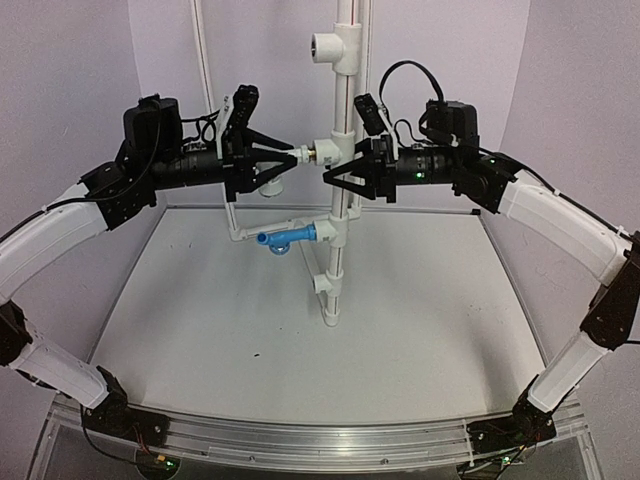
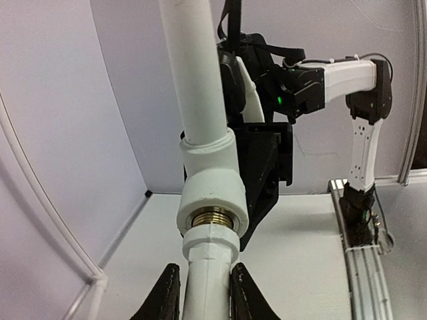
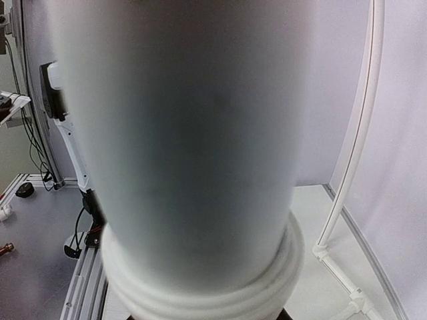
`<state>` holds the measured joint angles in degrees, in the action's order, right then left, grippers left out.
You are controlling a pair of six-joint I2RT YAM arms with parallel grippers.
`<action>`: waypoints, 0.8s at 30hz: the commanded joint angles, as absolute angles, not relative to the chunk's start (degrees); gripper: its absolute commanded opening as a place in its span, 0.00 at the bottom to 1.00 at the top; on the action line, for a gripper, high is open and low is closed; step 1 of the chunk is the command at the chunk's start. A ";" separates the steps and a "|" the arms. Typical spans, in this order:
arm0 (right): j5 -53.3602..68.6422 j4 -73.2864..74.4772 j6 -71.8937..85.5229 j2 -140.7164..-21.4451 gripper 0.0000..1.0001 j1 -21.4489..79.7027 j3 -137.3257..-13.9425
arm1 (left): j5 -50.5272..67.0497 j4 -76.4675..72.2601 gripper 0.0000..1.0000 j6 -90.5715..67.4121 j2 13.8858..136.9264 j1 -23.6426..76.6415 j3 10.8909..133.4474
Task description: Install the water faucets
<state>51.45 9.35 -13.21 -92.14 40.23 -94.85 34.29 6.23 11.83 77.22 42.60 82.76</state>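
The white faucet [image 1: 303, 154] is held level in my left gripper [image 1: 288, 158], which is shut on its stem. Its collared end meets the brass-lined mouth of the middle T fitting [image 1: 334, 150] on the vertical white pipe [image 1: 338, 270]. In the left wrist view the stem [image 2: 209, 283] runs between my two fingers up to the brass thread [image 2: 213, 218]. The blue faucet [image 1: 285, 239] sits in the lower T fitting [image 1: 326, 232], spout down. My right gripper [image 1: 344, 181] is closed around the pipe just below the middle fitting. The pipe [image 3: 193, 147] fills the right wrist view and hides the fingers.
A third T fitting [image 1: 330, 45] sits at the top of the pipe, its mouth bare. A thin white tube frame [image 1: 212, 100] rises behind the left arm. The pipe's foot [image 1: 330, 318] stands on the white table [image 1: 220, 340]. An aluminium rail [image 1: 300, 435] runs along the near edge.
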 commanded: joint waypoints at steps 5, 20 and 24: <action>55.02 13.00 -10.34 -87.84 0.00 42.63 -94.56 | 30.56 6.25 0.00 44.25 74.56 41.31 79.94; 53.04 13.01 -8.73 -87.91 0.00 42.36 -94.98 | 29.44 7.07 0.45 49.65 72.71 41.31 80.30; 52.82 13.01 -8.88 -87.46 0.00 42.24 -94.61 | 27.16 5.81 0.56 48.07 71.54 41.29 79.93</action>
<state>49.79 10.27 -11.82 -91.51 41.50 -94.66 31.19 6.59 48.45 73.90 41.93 80.08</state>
